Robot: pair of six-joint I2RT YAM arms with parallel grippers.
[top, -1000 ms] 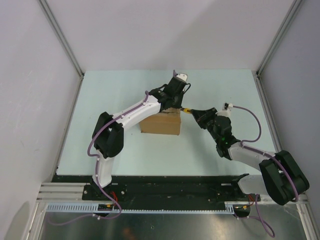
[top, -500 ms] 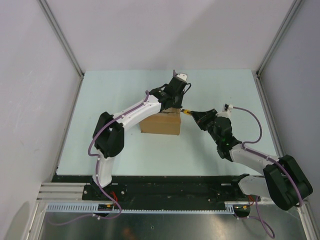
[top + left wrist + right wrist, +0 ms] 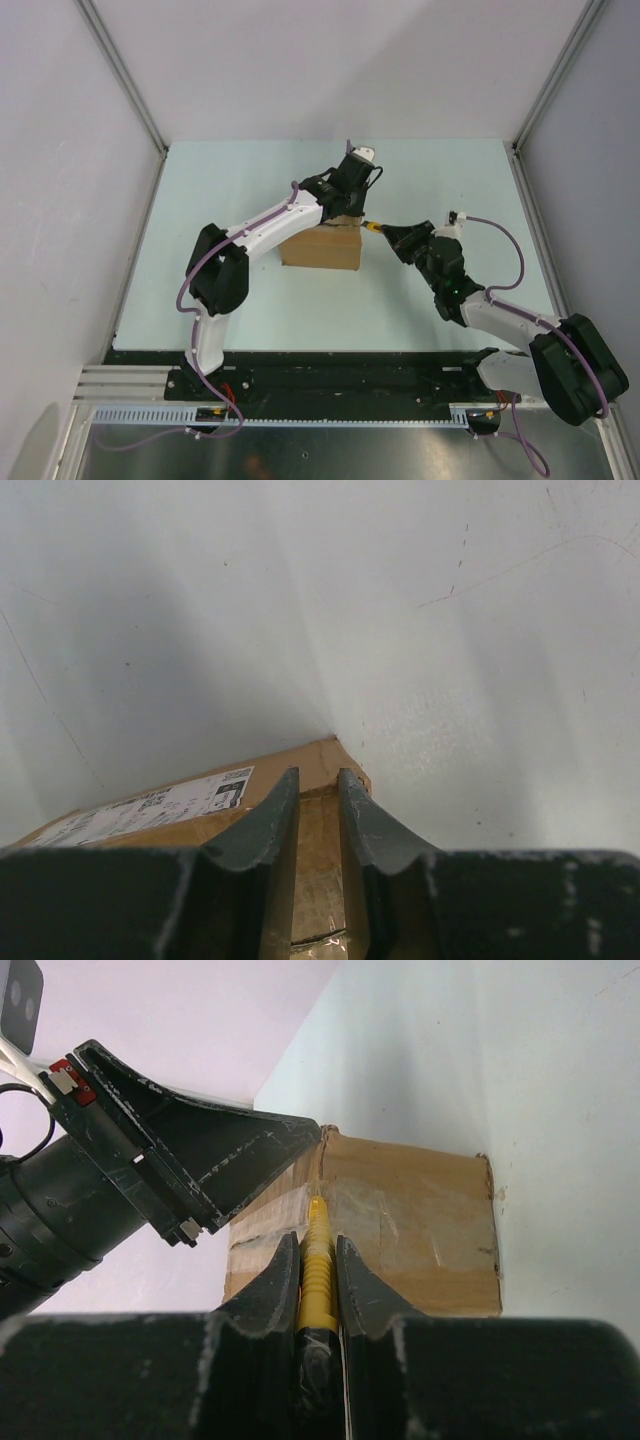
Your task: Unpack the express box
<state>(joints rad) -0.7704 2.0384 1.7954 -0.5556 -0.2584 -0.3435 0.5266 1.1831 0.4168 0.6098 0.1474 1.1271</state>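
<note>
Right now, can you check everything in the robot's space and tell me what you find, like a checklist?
Surface: pale green table, with faint scratches in the left wrist view.
Job's things: express box, closed, tape over its top seam, a white label on it.
Clutter: nothing seen.
Grippers: left gripper sits on the box top, fingers slightly apart, holding the box's top edge. The right gripper is shut on a yellow utility knife whose tip is at the taped seam at the box's edge.
Cables: a purple cable loops beside each arm, away from the box.
Surroundings: white walls and metal frame posts.
</note>
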